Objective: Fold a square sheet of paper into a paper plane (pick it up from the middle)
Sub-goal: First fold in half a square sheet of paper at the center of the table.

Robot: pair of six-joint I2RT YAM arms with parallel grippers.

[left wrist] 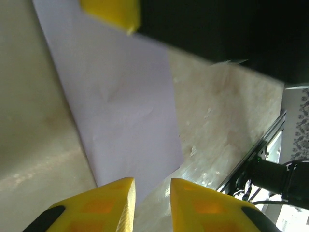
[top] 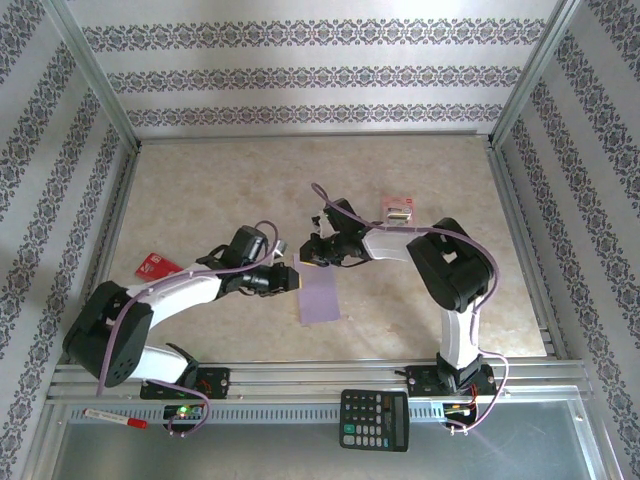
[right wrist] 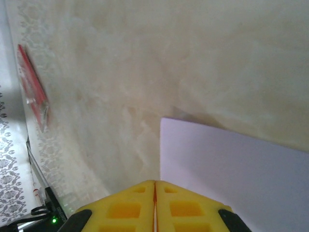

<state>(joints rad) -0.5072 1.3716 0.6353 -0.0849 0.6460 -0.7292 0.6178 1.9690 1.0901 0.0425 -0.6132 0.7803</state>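
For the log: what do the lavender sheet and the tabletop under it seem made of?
Lavender sheet: thin matte paper, most likely; it lies flat with crisp straight edges and faint dents, no gloss. Tabletop: beige marbled pattern with a soft sheen, pale glints in the left wrist view; perhaps stone-look laminate or vinyl rather than real stone, hard to tell.
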